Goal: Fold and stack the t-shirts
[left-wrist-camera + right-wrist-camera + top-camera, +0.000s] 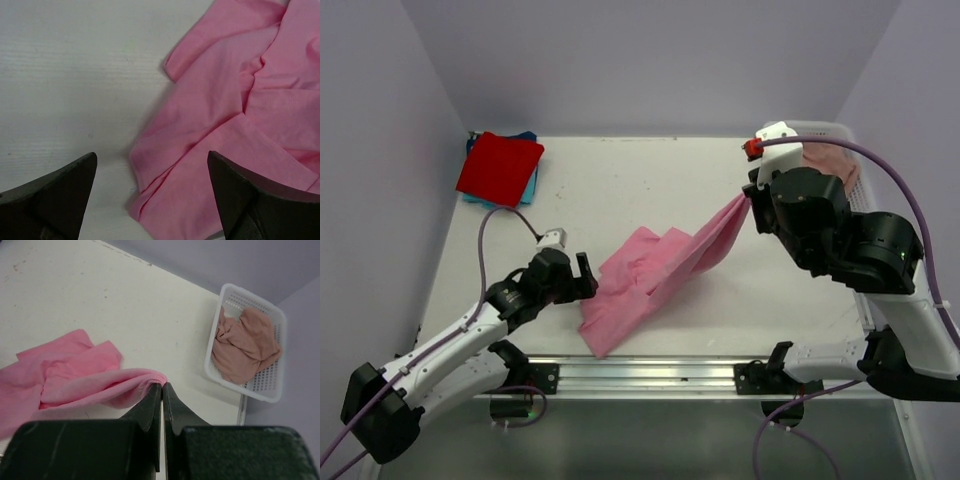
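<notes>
A pink t-shirt (pixel 645 280) lies crumpled at the table's middle front, one end lifted up to the right. My right gripper (pixel 748 203) is shut on that lifted end and holds it above the table; the pinch shows in the right wrist view (pixel 162 385). My left gripper (pixel 582 275) is open, low at the shirt's left edge; in the left wrist view (pixel 152 165) the shirt's corner (pixel 210 150) lies between the fingers. A folded red t-shirt (pixel 500 167) lies on a folded blue one (pixel 530 183) at the back left.
A white basket (pixel 835 135) at the back right holds a tan t-shirt (pixel 832 160); both show in the right wrist view, basket (pixel 222 297) and shirt (pixel 245 342). A metal rail (pixel 650 375) runs along the table's front edge. Walls close in on both sides.
</notes>
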`<action>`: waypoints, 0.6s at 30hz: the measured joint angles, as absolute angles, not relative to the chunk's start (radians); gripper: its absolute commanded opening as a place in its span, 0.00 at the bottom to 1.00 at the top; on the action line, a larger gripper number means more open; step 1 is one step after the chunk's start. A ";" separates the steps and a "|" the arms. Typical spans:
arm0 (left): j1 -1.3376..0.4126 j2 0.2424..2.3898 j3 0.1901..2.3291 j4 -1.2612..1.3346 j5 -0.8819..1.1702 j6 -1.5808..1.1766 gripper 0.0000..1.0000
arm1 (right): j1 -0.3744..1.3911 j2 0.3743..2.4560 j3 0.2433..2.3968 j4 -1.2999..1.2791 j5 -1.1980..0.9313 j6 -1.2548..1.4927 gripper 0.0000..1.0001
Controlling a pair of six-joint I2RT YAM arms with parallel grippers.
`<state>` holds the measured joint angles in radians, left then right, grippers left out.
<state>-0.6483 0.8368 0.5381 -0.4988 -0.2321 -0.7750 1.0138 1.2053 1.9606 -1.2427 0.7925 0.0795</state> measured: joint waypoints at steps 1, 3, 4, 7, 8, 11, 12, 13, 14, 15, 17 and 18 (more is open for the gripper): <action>-0.648 0.846 0.531 -0.496 -0.210 -0.774 0.91 | 1.014 1.203 1.960 -1.243 0.795 0.081 0.00; -0.648 0.846 0.519 -0.495 -0.157 -0.773 0.83 | 1.014 1.196 1.956 -1.243 0.800 0.084 0.00; -0.648 0.839 0.518 -0.498 -0.131 -0.767 0.81 | 1.014 1.193 1.953 -1.243 0.802 0.085 0.00; -0.648 0.794 0.519 -0.516 -0.065 -0.759 0.73 | 1.014 1.186 1.942 -1.242 0.806 0.086 0.00; -0.648 0.779 0.519 -0.525 -0.044 -0.757 0.67 | 1.014 1.185 1.939 -1.242 0.810 0.086 0.00; -0.653 0.759 0.520 -0.548 0.032 -0.756 0.56 | 1.014 1.185 1.928 -1.240 0.817 0.085 0.00; -0.656 0.761 0.520 -0.556 0.051 -0.752 0.54 | 1.014 1.184 1.925 -1.240 0.817 0.085 0.00; -0.656 0.766 0.519 -0.564 0.068 -0.750 0.48 | 1.014 1.184 1.922 -1.238 0.817 0.085 0.00; -0.657 0.771 0.517 -0.567 0.080 -0.751 0.44 | 1.014 1.183 1.917 -1.233 0.817 0.085 0.00; -0.657 0.779 0.511 -0.567 0.094 -0.752 0.43 | 1.014 1.182 1.910 -1.229 0.817 0.085 0.00; -0.657 0.796 0.495 -0.572 0.121 -0.751 0.41 | 1.014 1.179 1.900 -1.224 0.817 0.084 0.00; -0.657 0.804 0.489 -0.581 0.128 -0.752 0.41 | 1.014 1.177 1.895 -1.219 0.817 0.084 0.00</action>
